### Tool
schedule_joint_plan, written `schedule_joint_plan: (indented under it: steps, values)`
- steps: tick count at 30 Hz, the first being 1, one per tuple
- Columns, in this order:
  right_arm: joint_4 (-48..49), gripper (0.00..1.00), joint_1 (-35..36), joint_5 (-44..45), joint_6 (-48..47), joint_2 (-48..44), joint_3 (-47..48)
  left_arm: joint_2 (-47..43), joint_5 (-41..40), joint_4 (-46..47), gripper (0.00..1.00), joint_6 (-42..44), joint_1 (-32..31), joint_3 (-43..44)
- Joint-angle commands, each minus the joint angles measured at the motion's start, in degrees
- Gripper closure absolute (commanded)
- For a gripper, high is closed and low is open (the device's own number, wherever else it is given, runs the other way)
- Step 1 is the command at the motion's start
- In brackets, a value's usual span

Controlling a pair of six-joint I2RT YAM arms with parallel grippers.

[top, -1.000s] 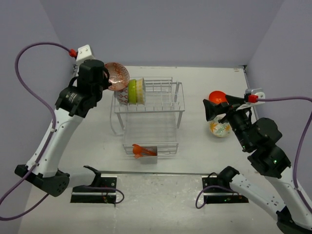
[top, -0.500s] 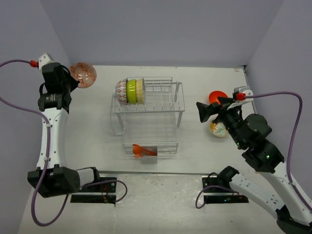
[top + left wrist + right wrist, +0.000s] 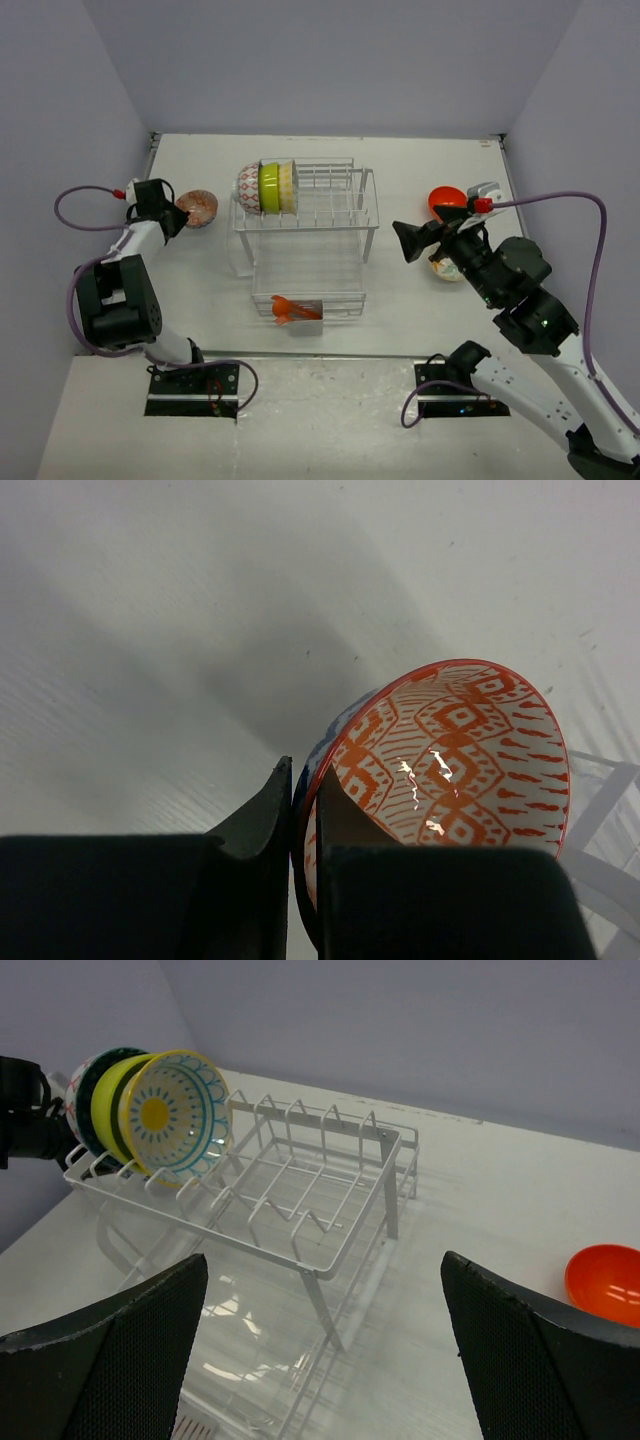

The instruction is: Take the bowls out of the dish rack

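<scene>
Bowls: three stand on edge in the dish rack (image 3: 330,205), packed at the 10 o'clock end of the upper shelf: a red-marked white bowl (image 3: 247,187), lime green bowl (image 3: 269,187), yellow-rimmed bowl (image 3: 176,1099)
Held bowl: red-patterned bowl (image 3: 450,750) at 9 o'clock of the rack, tilted, low over the worktop (image 3: 200,300); can't tell if it touches
Left fingers (image 3: 303,780): pinched on that bowl's rim, one inside, one outside
Right fingers (image 3: 412,240): spread wide, empty, at 3 o'clock of the rack, pointing at it
Already out: orange bowl (image 3: 446,198) at 3 o'clock, floral bowl (image 3: 443,266) at 4 o'clock, partly hidden under the right arm
Other: orange utensils (image 3: 290,308) in the front holder, 6 o'clock
Risk 1: letting go while the bowl is tilted and its foot not flat; it would likely tip, roll or clatter
Risk 2: rim-only pinch is thin; bowl could swivel in the grip
Risk 3: right arm passes close over the two unloaded bowls; could nudge them
Risk 4: wide fingers may snag rack wire; racked bowls lean together, so pulling one may drag its neighbour
Change, left: held bowl was high near the 10 o'clock back corner half a second ago, by the rack end a second ago; now much lower
Change, right: fingers shifted from over the orange bowl toward the rack
Unchanged: rack count three
</scene>
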Motion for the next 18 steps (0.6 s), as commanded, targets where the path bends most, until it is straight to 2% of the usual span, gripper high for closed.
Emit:
schedule_joint_plan:
  steps: [1,7,12,13,16,17,18]
  values:
    - [2.52,0.01,-0.12,-3.25,-0.05,-1.49,0.0,0.23,-1.17,12.22,1.0,-4.24,0.08,-3.49]
    - [3.22,0.01,-0.2,-9.56,1.18,-2.63,-0.62,1.64,-6.01,15.12,1.0,-5.12,-0.01,-8.16]
    - [4.19,0.01,-0.12,-13.44,4.34,0.42,-0.53,1.91,-7.24,15.56,0.94,-6.17,-0.09,-10.27]
    - [4.37,0.01,-0.2,-14.14,4.61,1.49,-0.09,1.56,-7.5,15.3,0.89,-6.26,-0.01,-10.19]
    - [5.77,0.01,-0.29,-13.98,7.16,6.14,0.96,-0.11,-8.73,11.8,0.53,-6.96,-0.01,-9.66]
    - [6.04,0.01,-0.55,-14.59,7.68,7.29,1.4,-0.81,-9.09,10.82,0.32,-7.48,0.08,-9.22]
    - [6.39,0.01,-0.73,-15.29,9.34,8.6,1.93,-2.47,-9.26,9.94,0.22,-7.58,0.08,-8.96]
